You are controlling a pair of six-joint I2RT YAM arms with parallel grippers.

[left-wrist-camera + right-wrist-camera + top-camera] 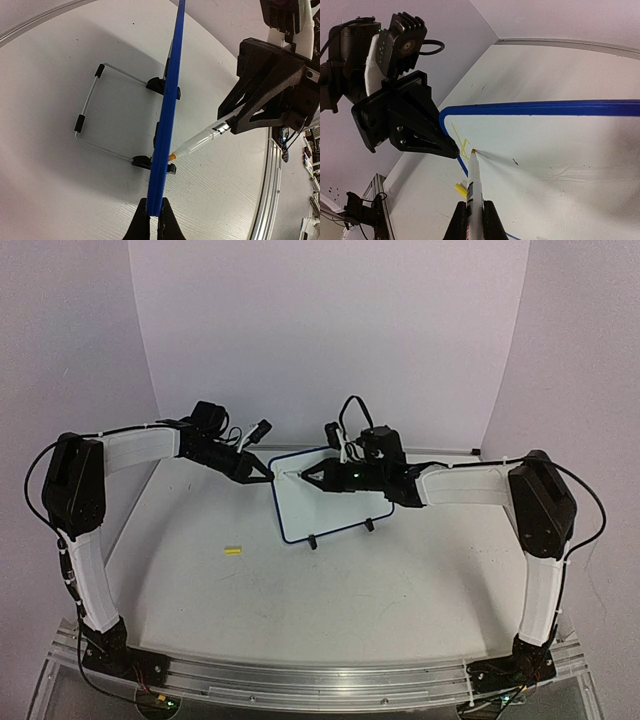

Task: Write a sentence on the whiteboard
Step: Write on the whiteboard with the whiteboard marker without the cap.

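Presently, two grippers at work on one board.

Right gripper (pixel 474 216): clenched on a marker (pixel 474 180), with the barrel gripped low. The orange-yellow tip touches the face of the whiteboard (pixel 545 145) near its upper left corner.

Left gripper (pixel 151 220): clamped on the whiteboard's blue rim, at the edge beside that same corner, steadying it.

Whiteboard: upright and leaning back on a wire stand (pixel 90 115) behind it, with two black clip feet (pixel 160 86) at its lower edge. It stands on the table (pixel 350 590) between the two arms.

Sentence (pixel 460 142): only a few thin yellow crossing strokes, just beside the marker tip. No letter is readable, and the rest of the whiteboard is blank but for small dark flecks.

Yellow cap (pixel 233 551): lying on the table in front of the whiteboard and to its left, apart from it.

Step in hand: by my reading, the opening letter is being written, and the task is barely begun.

Next move calls for: light, even pressure on the tip, with short strokes running rightward away from the pinched corner. The left grip should be held firm so the whiteboard does not rock on its stand.

Risk: too hard a push may tip the whiteboard backward.
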